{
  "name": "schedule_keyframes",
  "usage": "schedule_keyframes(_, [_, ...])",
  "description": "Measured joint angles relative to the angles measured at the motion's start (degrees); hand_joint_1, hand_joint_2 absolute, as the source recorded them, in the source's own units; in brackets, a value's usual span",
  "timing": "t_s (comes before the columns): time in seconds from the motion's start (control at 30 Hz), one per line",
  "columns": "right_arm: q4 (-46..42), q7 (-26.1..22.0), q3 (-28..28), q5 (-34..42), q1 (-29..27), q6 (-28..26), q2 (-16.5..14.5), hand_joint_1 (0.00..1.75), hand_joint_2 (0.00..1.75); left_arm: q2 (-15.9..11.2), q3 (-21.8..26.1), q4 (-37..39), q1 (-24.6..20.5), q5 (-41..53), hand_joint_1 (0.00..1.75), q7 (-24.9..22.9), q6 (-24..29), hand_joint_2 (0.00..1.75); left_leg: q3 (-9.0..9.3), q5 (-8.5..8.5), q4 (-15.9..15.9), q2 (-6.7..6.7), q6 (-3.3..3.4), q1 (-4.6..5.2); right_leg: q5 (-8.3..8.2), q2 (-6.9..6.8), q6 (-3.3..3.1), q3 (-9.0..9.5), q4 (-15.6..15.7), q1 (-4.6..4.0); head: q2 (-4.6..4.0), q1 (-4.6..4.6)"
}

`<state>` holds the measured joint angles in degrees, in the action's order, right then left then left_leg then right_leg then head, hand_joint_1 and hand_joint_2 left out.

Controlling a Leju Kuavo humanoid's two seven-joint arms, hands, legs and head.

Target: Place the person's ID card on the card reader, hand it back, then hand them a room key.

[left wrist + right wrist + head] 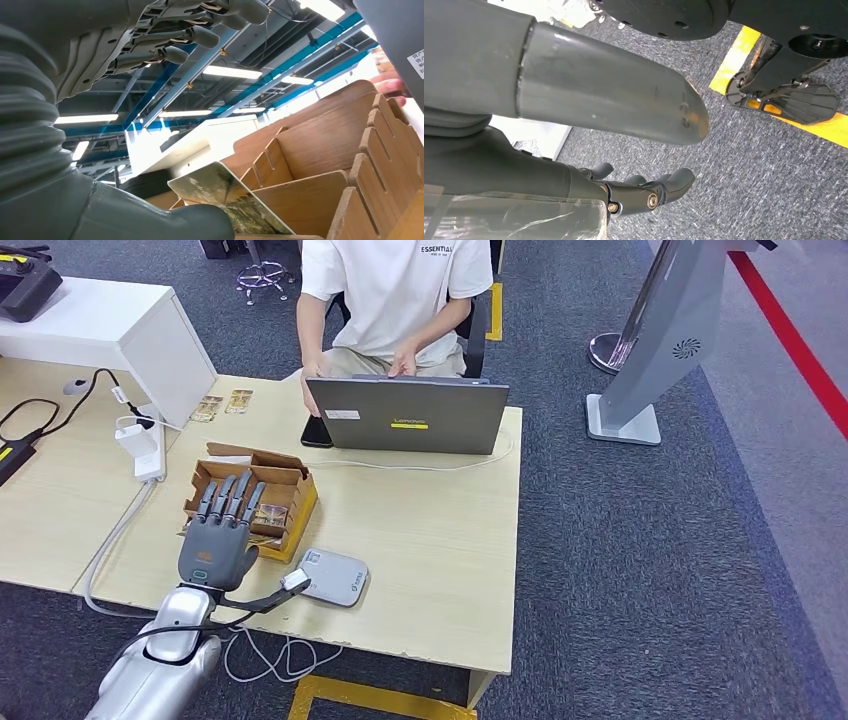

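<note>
My left hand (222,532) hovers flat, fingers spread, over a cardboard box (296,502) of room key cards near the table's front. In the left wrist view, a patterned key card (227,196) leans in a slot of the box (320,150) beside my thumb (150,220), while the fingers (200,35) stay spread well above it, holding nothing. The grey card reader (336,577) lies just right of the box, with nothing on it. My right hand (624,150) hangs over the floor, holding nothing. The person (395,300) sits behind a laptop (408,416).
A phone (316,431) lies left of the laptop. Two small packets (222,405) sit at the table's back left by a white charger (140,448) and cables. A white cabinet (110,335) stands at left; a grey kiosk stand (660,350) is on the carpet at right.
</note>
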<state>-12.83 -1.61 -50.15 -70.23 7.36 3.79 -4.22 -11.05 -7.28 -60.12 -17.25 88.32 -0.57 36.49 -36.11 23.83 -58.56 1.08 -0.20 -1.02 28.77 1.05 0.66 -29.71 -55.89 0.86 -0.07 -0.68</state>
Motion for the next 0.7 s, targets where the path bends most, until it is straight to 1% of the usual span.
schedule_keyframes(0.13, [0.00, -0.13, 0.06, -0.01, 0.00, 0.00, 0.00, 0.00, 0.00, 0.10, -0.02, 0.27, -0.12, -0.48, 1.75, -0.26, -0.68, 1.75, 0.00, 0.00, 0.00, 0.00, 0.00, 0.00, 0.00, 0.00, 0.00, 0.00, 0.00, 0.00, 0.00, 0.00])
schedule_keyframes(0.37, [0.00, -0.25, 0.07, 0.03, -0.02, 0.00, 0.00, 0.00, 0.00, 0.10, -0.09, 1.32, -0.75, -3.35, 1.75, 0.14, -5.16, 1.75, 0.00, 0.00, 0.00, 0.00, 0.00, 0.00, 0.00, 0.00, 0.00, 0.00, 0.00, 0.00, 0.00, 0.00])
schedule_keyframes(0.7, [0.00, -0.25, 0.07, 0.03, -0.02, 0.00, 0.00, 0.00, 0.00, 0.10, -0.11, 1.43, -0.82, -3.48, 1.75, 0.21, -5.36, 1.75, 0.00, 0.00, 0.00, 0.00, 0.00, 0.00, 0.00, 0.00, 0.00, 0.00, 0.00, 0.00, 0.00, 0.00])
